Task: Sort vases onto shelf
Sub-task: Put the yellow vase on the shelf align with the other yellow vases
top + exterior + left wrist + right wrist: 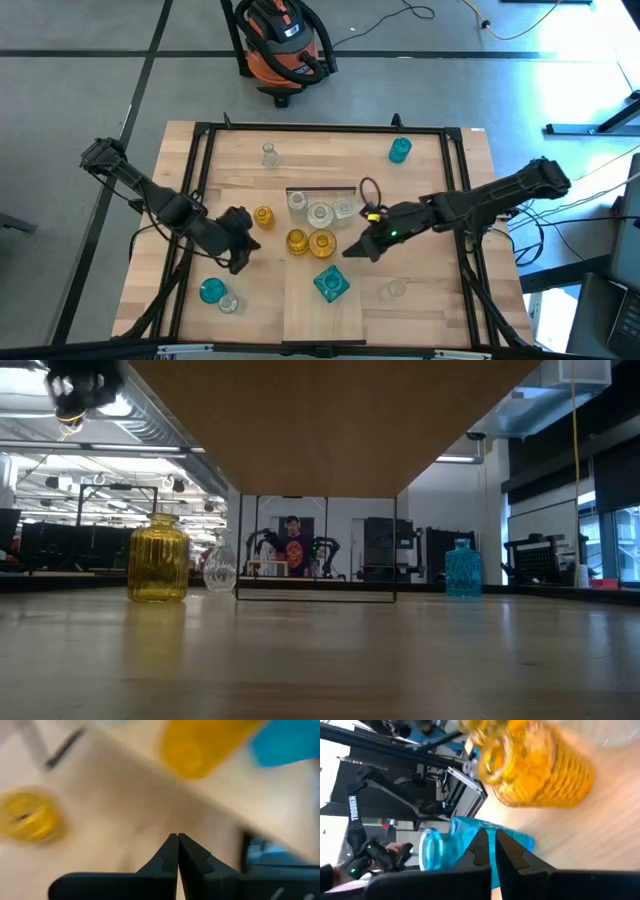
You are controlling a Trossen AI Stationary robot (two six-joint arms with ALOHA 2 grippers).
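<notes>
Two dark arms reach in over the slatted wooden table [420, 300] in the high view. The left gripper [240, 258] sits left of the middle, its claw pinched together and empty. The right gripper [357, 250] sits right of the middle, also pinched together and empty. The pale smooth shelf [322, 320] runs down the lower middle of the frame. On it stand clear glass vases [319, 214], two amber vases [310, 242] and a square teal vase [331, 284]. Off the shelf are an amber one at its left, a teal one at upper right, a clear one at upper left, and a teal and clear pair at lower left. An orange shop vacuum [283, 40] stands at top centre.

The low view shows a ribbed amber jar [158, 558] at left and a teal vase [462, 570] at right (a person shows far behind).

The left wrist view is blurry, with fingers [167, 857] touching.

The right wrist view shows closed fingers [481, 847] near a ribbed amber vase [540, 770]; "TROSSEN" reads on the other arm at left.
</notes>
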